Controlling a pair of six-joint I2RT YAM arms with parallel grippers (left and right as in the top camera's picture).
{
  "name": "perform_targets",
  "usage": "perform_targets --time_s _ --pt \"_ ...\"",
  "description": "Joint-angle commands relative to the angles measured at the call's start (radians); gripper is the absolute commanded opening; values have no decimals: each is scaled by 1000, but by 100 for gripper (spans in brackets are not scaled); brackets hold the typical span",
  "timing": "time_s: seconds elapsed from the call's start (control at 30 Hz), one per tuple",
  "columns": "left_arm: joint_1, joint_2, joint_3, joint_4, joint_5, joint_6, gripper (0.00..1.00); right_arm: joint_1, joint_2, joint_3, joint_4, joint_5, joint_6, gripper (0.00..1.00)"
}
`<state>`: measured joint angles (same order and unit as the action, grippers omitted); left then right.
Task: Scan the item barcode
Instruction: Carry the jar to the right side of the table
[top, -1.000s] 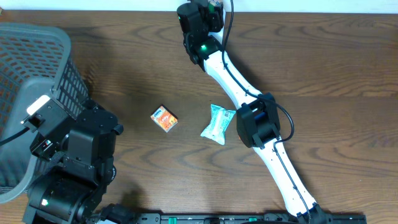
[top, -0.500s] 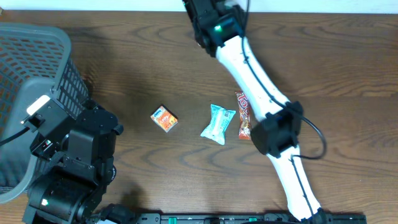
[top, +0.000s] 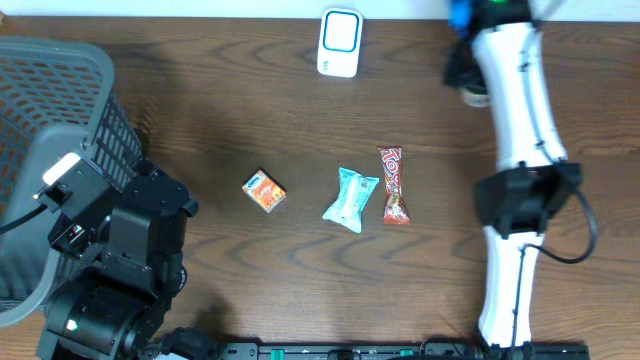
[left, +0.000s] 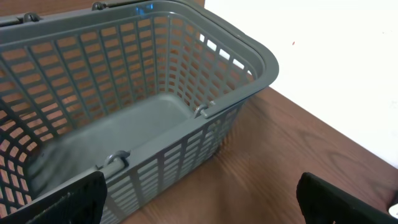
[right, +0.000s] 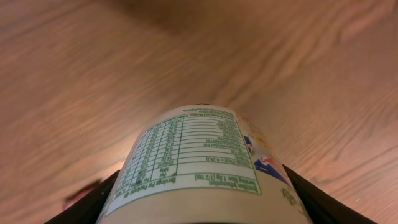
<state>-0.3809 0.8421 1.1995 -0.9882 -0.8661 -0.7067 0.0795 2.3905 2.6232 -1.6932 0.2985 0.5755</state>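
My right gripper (right: 200, 198) is shut on a cream-coloured round container (right: 198, 155) with a green nutrition table printed on its label. It lies between the two black fingers (right: 87, 202) above the wooden tabletop. From overhead the right gripper (top: 464, 72) is at the table's back, right of centre, and only a bit of the container (top: 476, 96) shows beside the arm. A white scanner (top: 340, 42) with a blue-rimmed window stands at the back centre, left of that gripper. No barcode shows. My left gripper (left: 202, 200) stands open over bare wood beside the basket.
A grey plastic basket (top: 60, 110) with nothing in it takes up the left side. Mid-table lie a small orange box (top: 265, 191), a teal packet (top: 350, 199) and a red candy bar (top: 393, 185). The left arm (top: 120, 250) sits at the front left.
The right arm has swung from the back centre part-way over to the right with the container, uncovering the scanner and the candy bar. The left arm has not moved.
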Motion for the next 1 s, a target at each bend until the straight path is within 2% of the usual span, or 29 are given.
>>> perform_targets --time_s 0.0,0.27,0.4,0.53,0.73,0.97 --pt "5 0 15 -3 -9 -5 98 -148 -9 -3 -5 -118 22 60" --pt "5 0 15 -3 -9 -5 98 -426 -8 -81 3 -108 21 60" --pt "5 0 15 -3 -9 -5 98 -562 -8 -188 100 -32 0 60" --pt "5 0 15 -3 -9 -5 98 -636 -8 -299 197 -36 -8 60" --pt "5 0 15 -3 -9 -5 98 -690 -8 -451 344 -35 -52 65" --pt "5 0 15 -3 -9 -5 98 -748 -8 -520 410 -42 -53 65"
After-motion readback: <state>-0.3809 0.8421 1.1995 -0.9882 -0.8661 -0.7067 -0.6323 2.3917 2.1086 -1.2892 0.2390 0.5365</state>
